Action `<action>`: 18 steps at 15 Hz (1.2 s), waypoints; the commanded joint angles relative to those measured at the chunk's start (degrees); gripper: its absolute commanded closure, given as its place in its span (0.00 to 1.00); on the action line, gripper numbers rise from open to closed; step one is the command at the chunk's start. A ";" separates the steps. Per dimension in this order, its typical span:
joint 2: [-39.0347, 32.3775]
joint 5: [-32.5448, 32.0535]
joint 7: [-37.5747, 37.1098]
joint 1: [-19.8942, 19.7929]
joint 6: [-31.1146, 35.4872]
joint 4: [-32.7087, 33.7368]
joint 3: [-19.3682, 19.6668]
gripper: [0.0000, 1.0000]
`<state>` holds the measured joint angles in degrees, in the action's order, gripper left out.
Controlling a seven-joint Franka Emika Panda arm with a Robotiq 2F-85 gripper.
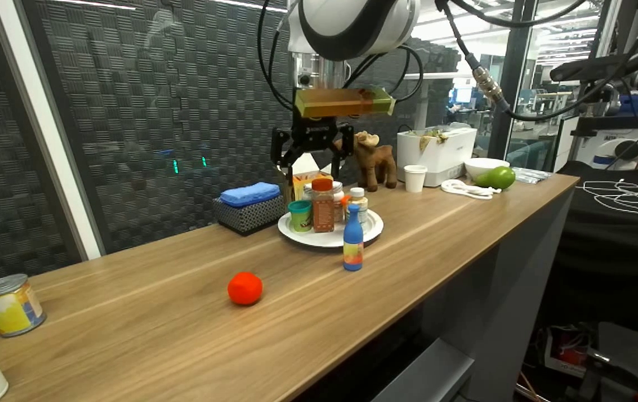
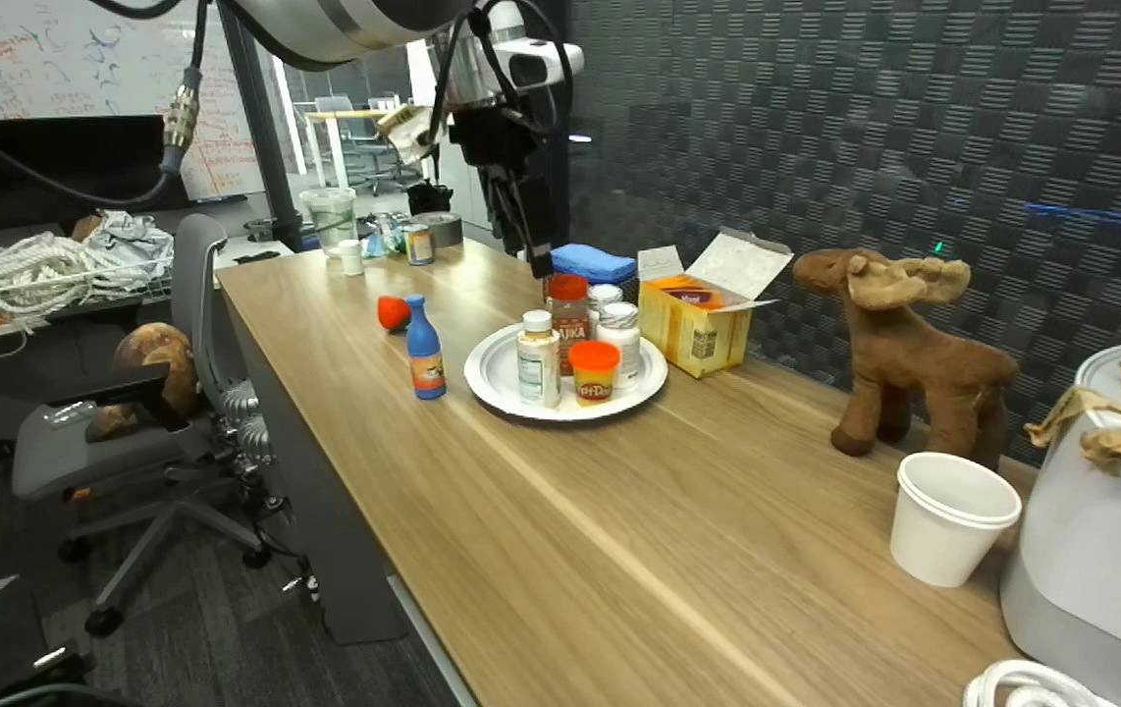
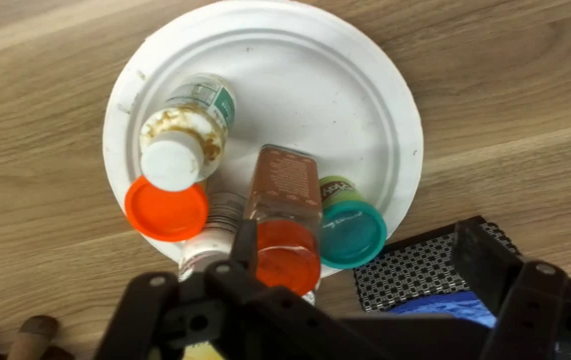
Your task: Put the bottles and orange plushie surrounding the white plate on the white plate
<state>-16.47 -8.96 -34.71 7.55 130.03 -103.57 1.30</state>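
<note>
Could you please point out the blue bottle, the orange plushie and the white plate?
Blue bottle (image 1: pixel 353 235): an exterior view, its body.
Orange plushie (image 1: pixel 244 288): an exterior view, its middle.
White plate (image 3: pixel 305 97): the wrist view, its bare surface.

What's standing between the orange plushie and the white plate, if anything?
Nothing visible. In an exterior view, wooden tabletop runs straight from the orange plushie to the white plate; the blue bottle stands to one side of that line.
</note>
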 commanded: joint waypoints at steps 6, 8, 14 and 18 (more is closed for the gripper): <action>-1.11 -1.68 -0.04 5.66 -0.87 0.75 -4.26 0.00; -2.94 -1.56 0.45 6.55 0.37 1.53 -4.98 0.00; -7.10 3.30 6.93 7.21 2.12 2.88 -7.67 0.00; -8.70 5.56 10.40 7.12 0.80 3.47 -8.05 0.00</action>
<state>-23.91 -5.79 -27.57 14.71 131.53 -101.96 -6.52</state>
